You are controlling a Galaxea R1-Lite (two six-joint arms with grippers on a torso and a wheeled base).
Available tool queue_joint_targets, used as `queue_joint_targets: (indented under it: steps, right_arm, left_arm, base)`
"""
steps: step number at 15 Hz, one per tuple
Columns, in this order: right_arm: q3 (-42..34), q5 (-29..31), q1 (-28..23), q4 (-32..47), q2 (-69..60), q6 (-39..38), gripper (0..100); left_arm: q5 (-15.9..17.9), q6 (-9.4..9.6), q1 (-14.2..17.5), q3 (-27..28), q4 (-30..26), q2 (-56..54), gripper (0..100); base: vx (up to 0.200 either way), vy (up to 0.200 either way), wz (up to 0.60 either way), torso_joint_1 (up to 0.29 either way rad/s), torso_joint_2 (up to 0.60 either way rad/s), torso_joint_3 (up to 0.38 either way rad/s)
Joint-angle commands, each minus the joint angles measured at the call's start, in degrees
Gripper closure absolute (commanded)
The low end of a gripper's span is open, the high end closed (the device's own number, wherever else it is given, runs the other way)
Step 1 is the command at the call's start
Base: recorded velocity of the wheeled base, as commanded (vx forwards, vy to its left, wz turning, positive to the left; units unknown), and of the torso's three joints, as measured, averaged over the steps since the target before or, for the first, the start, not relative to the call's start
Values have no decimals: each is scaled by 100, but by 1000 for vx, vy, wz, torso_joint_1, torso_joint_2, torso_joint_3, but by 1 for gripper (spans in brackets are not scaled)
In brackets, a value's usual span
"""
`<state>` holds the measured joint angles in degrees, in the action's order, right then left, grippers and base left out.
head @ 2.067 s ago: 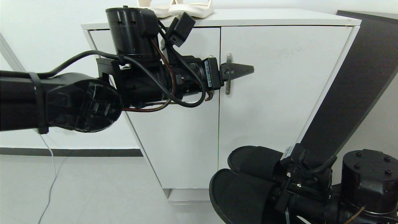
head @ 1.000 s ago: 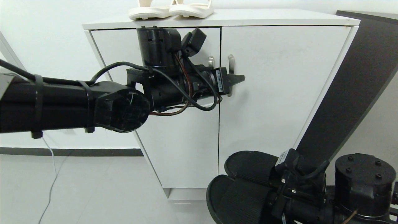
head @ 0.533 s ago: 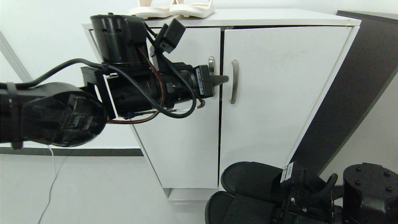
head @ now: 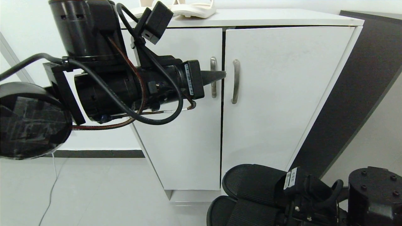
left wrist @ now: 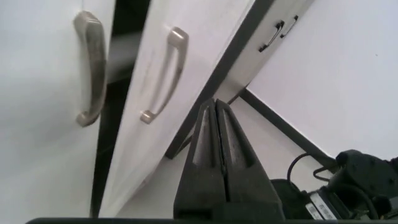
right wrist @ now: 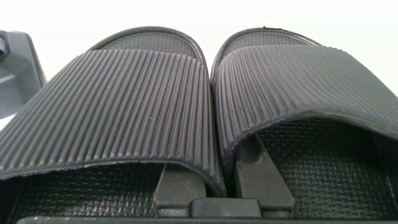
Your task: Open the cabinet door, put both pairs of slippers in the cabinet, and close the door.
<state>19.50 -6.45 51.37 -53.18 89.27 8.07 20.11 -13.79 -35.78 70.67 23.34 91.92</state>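
Note:
The white cabinet [head: 282, 22] has two doors. Its right door [head: 282, 94] stands slightly ajar, with a dark gap beside the left door [head: 179, 141]. My left gripper [head: 221, 74] is shut and empty, its tip in front of the left handle [head: 213, 91], just short of the right handle [head: 236, 81]. In the left wrist view the shut gripper [left wrist: 216, 106] points near both handles [left wrist: 168, 74]. A cream pair of slippers [head: 194, 10] lies on the cabinet top. My right gripper [right wrist: 217, 180] is shut on the black pair of slippers [right wrist: 149, 93], held low before the right door [head: 251, 182].
A dark panel [head: 355, 94] leans along the cabinet's right side. A thin cable [head: 51, 188] runs down the wall to the pale floor [head: 94, 194] on the left. The floor in front of the cabinet's left half is bare.
My left gripper, which was at the right handle, has drawn back to the left, and the right door now stands ajar. The right arm has moved a little with the black slippers.

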Motion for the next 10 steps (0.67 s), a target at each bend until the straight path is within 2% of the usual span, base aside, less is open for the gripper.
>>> queue_joint_targets:
  steps: [1,4,8,9,10]
  right_arm:
    - [-43,-6,13,0,11,28,100]
    - [-61,-6,48,0,38,63,100]
    - [-87,-6,92,0,73,63,100]
    - [-96,21,92,0,117,63,100]
    - [-96,21,92,0,117,63,100]
  left_arm:
    - [19,-10,141,167,-5,204,100]
    - [19,-27,335,483,-5,511,100]
    - [-16,-45,379,720,-23,731,100]
    - [-34,-186,388,1054,-67,925,100]
    - [-34,-230,388,1151,-67,977,100]
  base:
    - [0,0,0,0,0,0]
    - [0,0,0,0,0,0]
    - [0,0,0,0,0,0]
    - [0,0,0,0,0,0]
    - [0,0,0,0,0,0]
